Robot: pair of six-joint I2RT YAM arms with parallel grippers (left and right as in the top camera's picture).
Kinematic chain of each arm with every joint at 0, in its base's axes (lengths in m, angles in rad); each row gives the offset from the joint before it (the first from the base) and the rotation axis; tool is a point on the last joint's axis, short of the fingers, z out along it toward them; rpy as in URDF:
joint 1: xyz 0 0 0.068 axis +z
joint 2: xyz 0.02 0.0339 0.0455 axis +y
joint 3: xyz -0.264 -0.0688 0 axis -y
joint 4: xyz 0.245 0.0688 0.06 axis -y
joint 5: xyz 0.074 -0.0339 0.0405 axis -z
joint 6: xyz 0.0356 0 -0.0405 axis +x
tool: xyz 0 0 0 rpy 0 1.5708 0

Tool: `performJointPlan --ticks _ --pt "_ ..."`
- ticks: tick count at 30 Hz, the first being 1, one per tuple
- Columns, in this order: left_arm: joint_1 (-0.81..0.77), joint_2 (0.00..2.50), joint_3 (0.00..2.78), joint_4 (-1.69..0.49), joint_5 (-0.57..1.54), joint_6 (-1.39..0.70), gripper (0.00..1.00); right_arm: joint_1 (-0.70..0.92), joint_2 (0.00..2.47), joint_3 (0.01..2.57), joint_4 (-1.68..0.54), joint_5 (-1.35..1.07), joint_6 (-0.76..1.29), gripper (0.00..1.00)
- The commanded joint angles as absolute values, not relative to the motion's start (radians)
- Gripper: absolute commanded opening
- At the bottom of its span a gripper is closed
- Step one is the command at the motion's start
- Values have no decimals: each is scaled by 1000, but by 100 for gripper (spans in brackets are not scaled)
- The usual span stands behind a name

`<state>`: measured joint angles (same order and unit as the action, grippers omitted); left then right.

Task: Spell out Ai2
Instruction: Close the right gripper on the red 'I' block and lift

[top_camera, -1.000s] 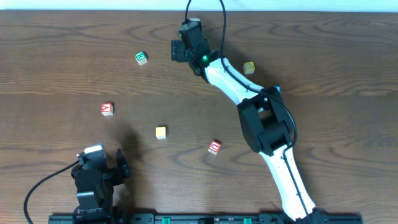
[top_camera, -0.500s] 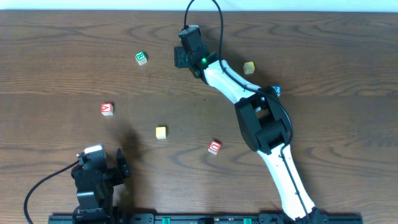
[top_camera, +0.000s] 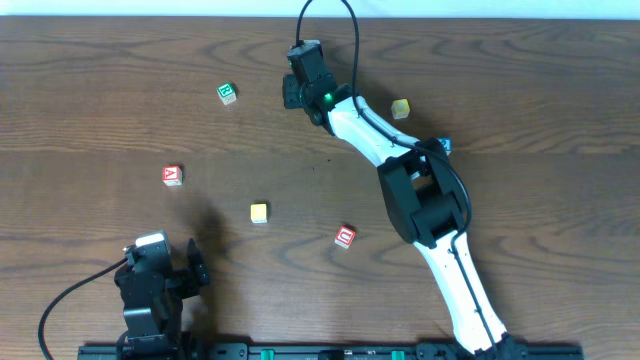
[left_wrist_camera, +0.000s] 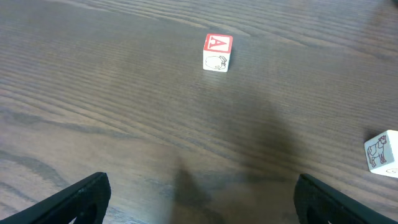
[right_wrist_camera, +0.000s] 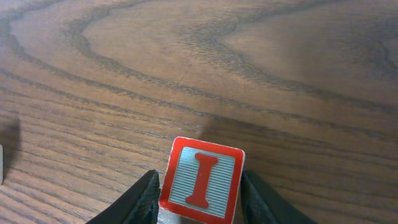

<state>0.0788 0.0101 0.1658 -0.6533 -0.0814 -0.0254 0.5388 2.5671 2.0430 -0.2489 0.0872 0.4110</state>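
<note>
Overhead: the right gripper (top_camera: pixel 291 92) is seen upper centre, the A block (top_camera: pixel 173 175) middle left. Left wrist: at the left gripper (left_wrist_camera: pixel 202 190) the jaws are spread, empty. Right wrist: the I block (right_wrist_camera: pixel 201 181), lower centre, is between the closing jaws; a straight, untwisted lift is advised.

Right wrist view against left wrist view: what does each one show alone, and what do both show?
Only the right wrist view: the I cube, with the right gripper closing on its sides. Only the left wrist view: the A cube standing free, and a cube with an animal drawing at the right edge. Both: the wooden table.
</note>
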Motion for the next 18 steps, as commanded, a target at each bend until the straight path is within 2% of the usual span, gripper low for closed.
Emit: performJointPlan --ticks 1,6,15,18 --pt "85 4 157 -655 -87 -22 95 533 2579 2061 -247 107 410 39" --pt "85 4 157 -655 -87 -22 95 529 2579 2061 -247 109 410 38" --pt "85 4 157 -655 -87 -22 95 523 2571 2068 -252 108 410 28" --pt "85 4 157 -655 -87 -22 95 523 2550 2069 -255 109 386 18"
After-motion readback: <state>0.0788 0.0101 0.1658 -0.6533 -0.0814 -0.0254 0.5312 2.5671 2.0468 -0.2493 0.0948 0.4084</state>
